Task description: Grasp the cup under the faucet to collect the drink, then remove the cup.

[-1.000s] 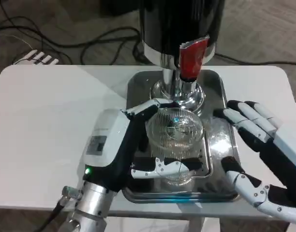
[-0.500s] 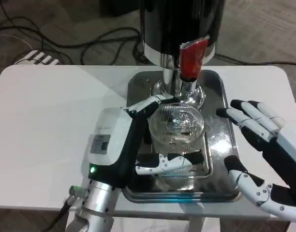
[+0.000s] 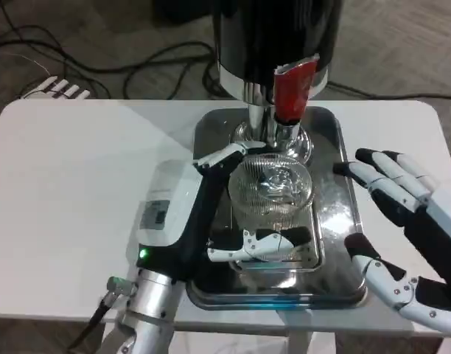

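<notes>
A clear ribbed glass cup (image 3: 270, 193) stands on the steel drip tray (image 3: 330, 133), just in front of the dispenser's chrome spout (image 3: 268, 131) and red tap handle (image 3: 292, 88). My left hand (image 3: 211, 214) wraps the cup, with fingers behind it at the top and across its front near the base. My right hand (image 3: 402, 228) hovers open to the right of the tray, fingers spread, apart from the cup. The black dispenser body (image 3: 277, 33) rises at the back.
The white table (image 3: 71, 177) stretches to the left with free room. Dark cables (image 3: 122, 63) lie on the floor behind it. A white object (image 3: 56, 88) sits off the table's far left corner.
My left hand has carried the cup a little back toward the spout. My right hand has drifted slightly right and away from the tray.
</notes>
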